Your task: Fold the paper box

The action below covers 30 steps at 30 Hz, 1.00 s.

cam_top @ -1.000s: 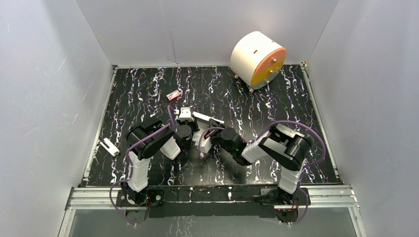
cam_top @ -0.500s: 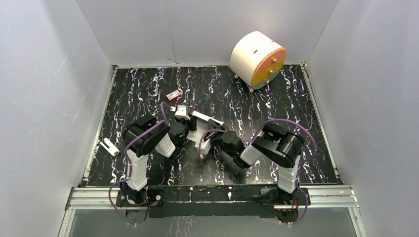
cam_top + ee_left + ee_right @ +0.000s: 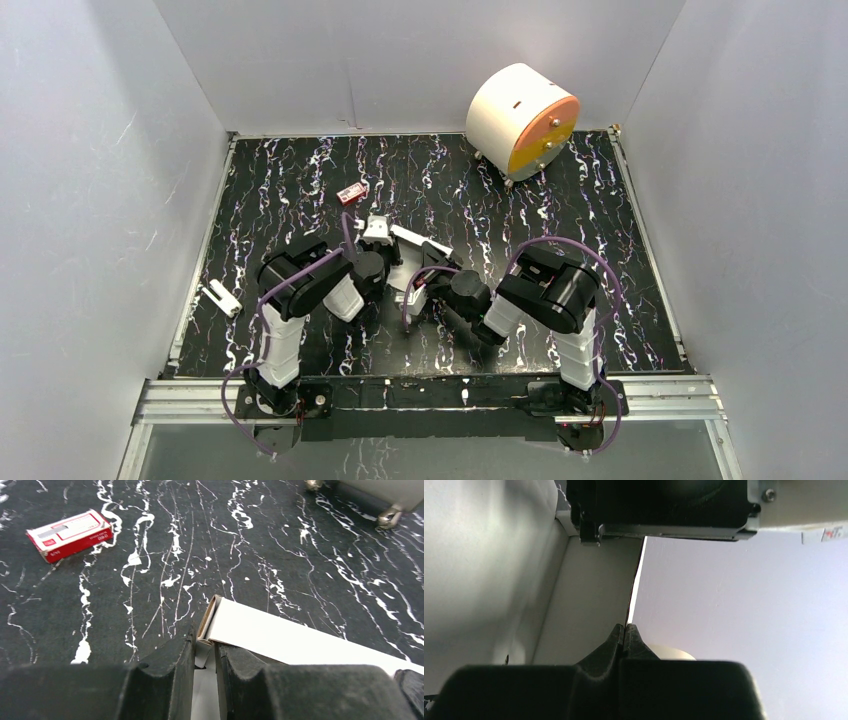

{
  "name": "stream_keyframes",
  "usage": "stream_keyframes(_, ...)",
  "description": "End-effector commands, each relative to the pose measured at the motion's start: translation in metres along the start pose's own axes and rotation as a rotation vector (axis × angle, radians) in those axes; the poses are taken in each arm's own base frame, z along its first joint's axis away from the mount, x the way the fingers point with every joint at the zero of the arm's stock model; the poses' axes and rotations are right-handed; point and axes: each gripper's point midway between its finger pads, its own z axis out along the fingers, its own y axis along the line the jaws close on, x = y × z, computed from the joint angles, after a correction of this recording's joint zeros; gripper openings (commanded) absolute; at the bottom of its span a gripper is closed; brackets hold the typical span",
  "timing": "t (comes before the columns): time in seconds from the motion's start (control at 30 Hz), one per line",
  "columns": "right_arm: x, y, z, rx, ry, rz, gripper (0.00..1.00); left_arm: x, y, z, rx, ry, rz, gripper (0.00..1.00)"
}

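Two pinches are held on one thin sheet, so a tear or a stray crease is to be feared if the arms are drawn apart or twisted unevenly; the paper box (image 3: 280, 635), found just on the near side of the red packet (image 3: 70, 534), could also slip from the right gripper (image 3: 625, 630), whose clenched tips are seen to nip only the bare edge of a panel; the left gripper (image 3: 205, 647) is clamped on a flap; both elbows are bent and both wrists carried low, near that packet, the right gripper being held about level.
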Motion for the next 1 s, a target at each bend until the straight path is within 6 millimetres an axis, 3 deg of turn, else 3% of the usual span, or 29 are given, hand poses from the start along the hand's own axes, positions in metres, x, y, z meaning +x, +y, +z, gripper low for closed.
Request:
stream_keyframes(0.0,-0.005,0.027,-0.01,-0.084,-0.014,0.019,0.0,-0.041,0.046,0.006,-0.331,-0.146,0.054,0.0)
stream_keyframes(0.27,-0.005,0.025,-0.009,-0.061,-0.017,0.029,0.0,-0.028,0.058,0.007,-0.438,-0.095,0.054,0.0)
stream_keyframes(0.47,-0.005,0.023,-0.01,-0.052,-0.019,0.045,0.0,-0.02,0.083,0.004,-0.552,-0.053,0.031,0.0)
stream_keyframes(0.6,-0.007,0.022,-0.008,-0.048,-0.024,0.049,0.0,-0.009,0.075,0.012,-0.529,-0.003,-0.023,0.0)
stream_keyframes(0.77,-0.006,0.024,-0.008,-0.049,-0.024,0.056,0.0,-0.003,0.069,0.008,-0.473,0.017,-0.044,0.0)
stream_keyframes(0.87,-0.007,0.024,-0.007,-0.046,-0.026,0.063,0.0,-0.008,0.061,0.005,-0.391,-0.007,-0.044,0.0)
stream_keyframes(0.97,-0.005,0.024,-0.008,-0.038,-0.021,0.063,0.0,-0.018,0.055,0.001,-0.322,-0.047,-0.04,0.08)
